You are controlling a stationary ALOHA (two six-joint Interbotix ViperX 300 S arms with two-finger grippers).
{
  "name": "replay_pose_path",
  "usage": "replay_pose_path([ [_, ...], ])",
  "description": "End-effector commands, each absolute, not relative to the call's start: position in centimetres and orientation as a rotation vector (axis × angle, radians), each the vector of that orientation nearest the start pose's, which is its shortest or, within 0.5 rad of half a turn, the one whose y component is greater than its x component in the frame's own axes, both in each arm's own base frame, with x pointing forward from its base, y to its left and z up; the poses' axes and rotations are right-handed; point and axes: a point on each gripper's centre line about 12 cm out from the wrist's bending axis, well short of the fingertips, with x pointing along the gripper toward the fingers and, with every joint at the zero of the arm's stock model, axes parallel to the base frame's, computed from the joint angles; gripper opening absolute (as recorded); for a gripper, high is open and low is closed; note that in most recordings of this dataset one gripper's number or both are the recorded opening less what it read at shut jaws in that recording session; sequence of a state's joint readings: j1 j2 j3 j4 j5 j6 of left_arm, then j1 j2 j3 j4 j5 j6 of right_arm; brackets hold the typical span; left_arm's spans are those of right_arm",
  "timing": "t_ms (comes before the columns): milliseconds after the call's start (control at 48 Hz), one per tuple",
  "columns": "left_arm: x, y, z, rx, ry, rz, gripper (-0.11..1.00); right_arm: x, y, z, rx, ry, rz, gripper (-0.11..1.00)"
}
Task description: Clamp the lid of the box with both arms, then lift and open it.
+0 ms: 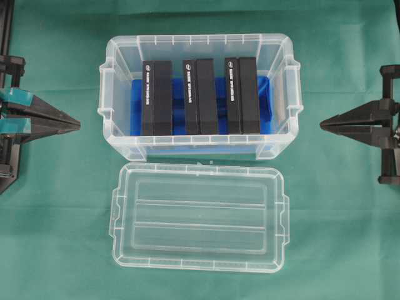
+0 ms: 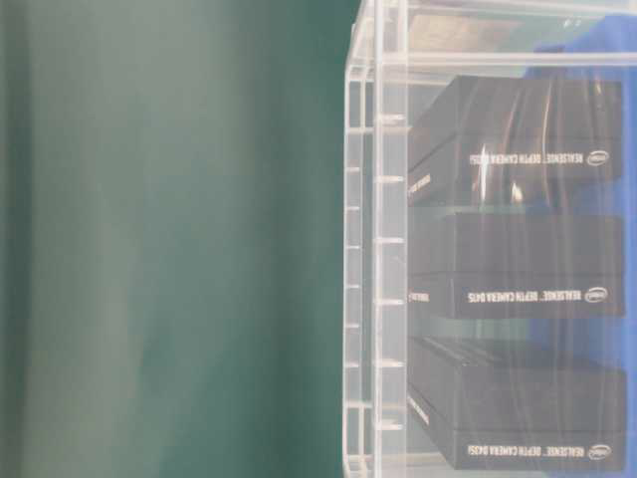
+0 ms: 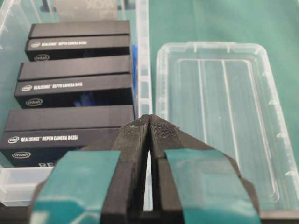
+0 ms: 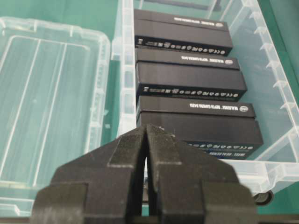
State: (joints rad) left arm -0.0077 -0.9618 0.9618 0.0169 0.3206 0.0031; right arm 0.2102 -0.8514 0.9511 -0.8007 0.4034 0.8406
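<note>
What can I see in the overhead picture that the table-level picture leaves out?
Only the overhead view shows the lid lying flat on the green cloth in front of the box, plus the left gripper and right gripper, both shut and holding nothing. Only the table-level view makes the black blocks' labels readable. Both show the box and three blocks.

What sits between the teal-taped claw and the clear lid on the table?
Nothing: in the overhead view only bare green cloth separates the left gripper from the lid.
</note>
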Motion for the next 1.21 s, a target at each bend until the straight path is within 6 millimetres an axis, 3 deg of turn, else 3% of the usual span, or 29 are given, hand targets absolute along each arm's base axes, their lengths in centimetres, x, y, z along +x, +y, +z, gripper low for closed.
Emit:
replay_pose_path([
  [0, 20.2, 0.0, 31.4, 0.022, 0.308, -0.003, 0.02, 22.1, 1.3, 30.0, -0.017, 0.363, -0.085, 0.01],
  [1187, 20.2, 0.0, 30.3, 0.021, 0.314, -0.003, 0.02, 22.4, 1.4, 29.5, -0.022, 0.381, -0.084, 0.01],
])
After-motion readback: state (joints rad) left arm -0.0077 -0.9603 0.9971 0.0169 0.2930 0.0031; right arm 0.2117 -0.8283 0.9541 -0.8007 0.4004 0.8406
